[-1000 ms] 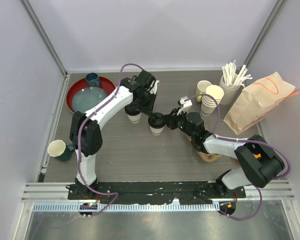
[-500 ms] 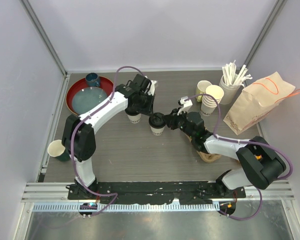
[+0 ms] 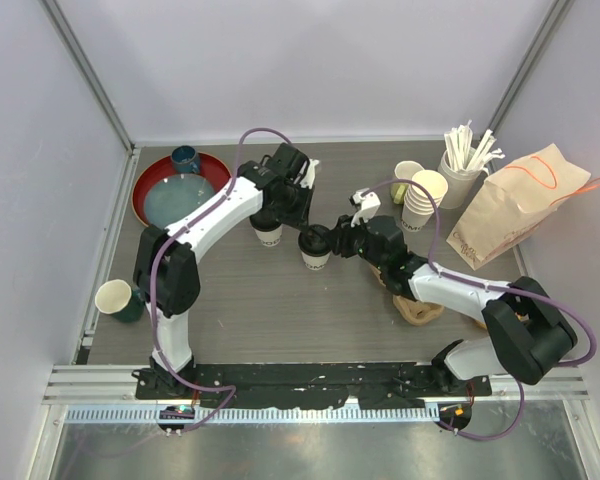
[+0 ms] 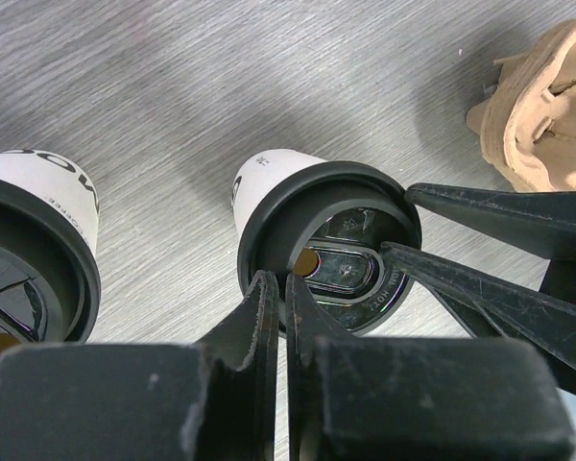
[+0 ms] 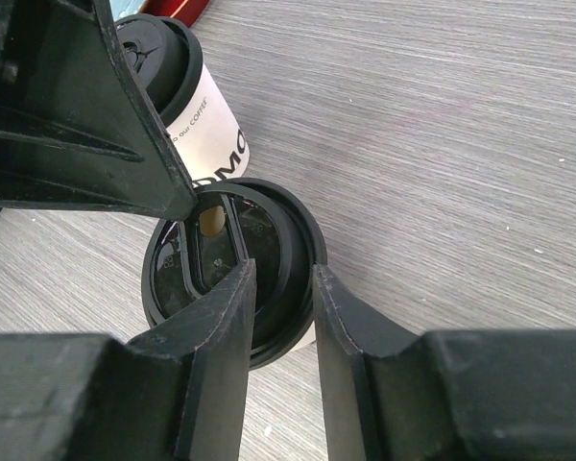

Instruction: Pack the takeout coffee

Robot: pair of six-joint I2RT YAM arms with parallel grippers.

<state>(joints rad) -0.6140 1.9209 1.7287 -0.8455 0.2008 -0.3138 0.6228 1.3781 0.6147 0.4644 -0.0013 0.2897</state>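
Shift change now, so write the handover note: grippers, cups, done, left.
Left gripper: shut, tips at the lid rim of the right lidded cup.
Right gripper: jaws apart, astride that same lid's rim.
Other lidded cup: upright on the table just left of it.
Done: both cups lidded.
Left: pack both; neither is in the paper bag.

The right cup (image 3: 314,248) stands just beside the left cup (image 3: 268,236).

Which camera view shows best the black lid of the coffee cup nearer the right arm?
The left wrist view: the lid sits mid-frame, round, its oval recess clear. In the right wrist view the right hand covers part; the top view shows it tiny.
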